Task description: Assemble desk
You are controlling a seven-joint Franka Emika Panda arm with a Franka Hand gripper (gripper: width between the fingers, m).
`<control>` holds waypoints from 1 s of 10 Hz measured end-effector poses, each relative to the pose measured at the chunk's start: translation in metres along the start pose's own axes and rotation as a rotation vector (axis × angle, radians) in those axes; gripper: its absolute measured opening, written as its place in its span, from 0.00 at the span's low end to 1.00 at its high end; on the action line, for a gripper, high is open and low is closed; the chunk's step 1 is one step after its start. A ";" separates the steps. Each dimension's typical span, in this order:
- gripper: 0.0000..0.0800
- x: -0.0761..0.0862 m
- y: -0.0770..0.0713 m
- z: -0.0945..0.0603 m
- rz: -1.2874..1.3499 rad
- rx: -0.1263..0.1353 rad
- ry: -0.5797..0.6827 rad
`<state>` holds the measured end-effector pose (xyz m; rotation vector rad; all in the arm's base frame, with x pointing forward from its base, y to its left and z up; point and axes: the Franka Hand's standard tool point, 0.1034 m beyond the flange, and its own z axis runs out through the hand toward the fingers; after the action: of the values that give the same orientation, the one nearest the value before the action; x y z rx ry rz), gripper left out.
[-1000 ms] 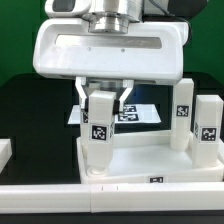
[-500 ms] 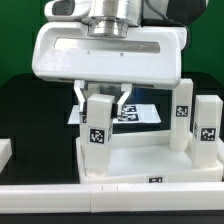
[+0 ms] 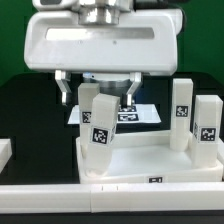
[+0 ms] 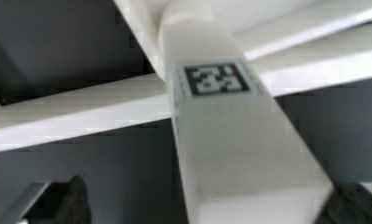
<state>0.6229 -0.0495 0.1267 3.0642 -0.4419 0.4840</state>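
Exterior view — four tagged legs standing in tabletop.

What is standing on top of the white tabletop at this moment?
Four white tagged legs stand on the tabletop: two below the open gripper, two at the exterior view's right. Whether their bases sit in sockets is hidden.

The gripper hangs with fingers spread wide on either side of a tagged leg, not touching it. That leg leans, standing in the tabletop. Another leg stands behind it, and two more stand upright at the exterior view's right. The marker board lies behind.
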 end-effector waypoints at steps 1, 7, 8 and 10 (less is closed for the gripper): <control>0.81 -0.001 -0.004 0.001 0.021 0.016 -0.119; 0.70 -0.001 -0.012 0.006 0.067 0.025 -0.316; 0.46 -0.001 -0.012 0.006 0.069 0.025 -0.316; 0.37 -0.001 -0.011 0.006 0.245 -0.004 -0.318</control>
<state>0.6270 -0.0394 0.1212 3.1030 -0.8296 -0.0085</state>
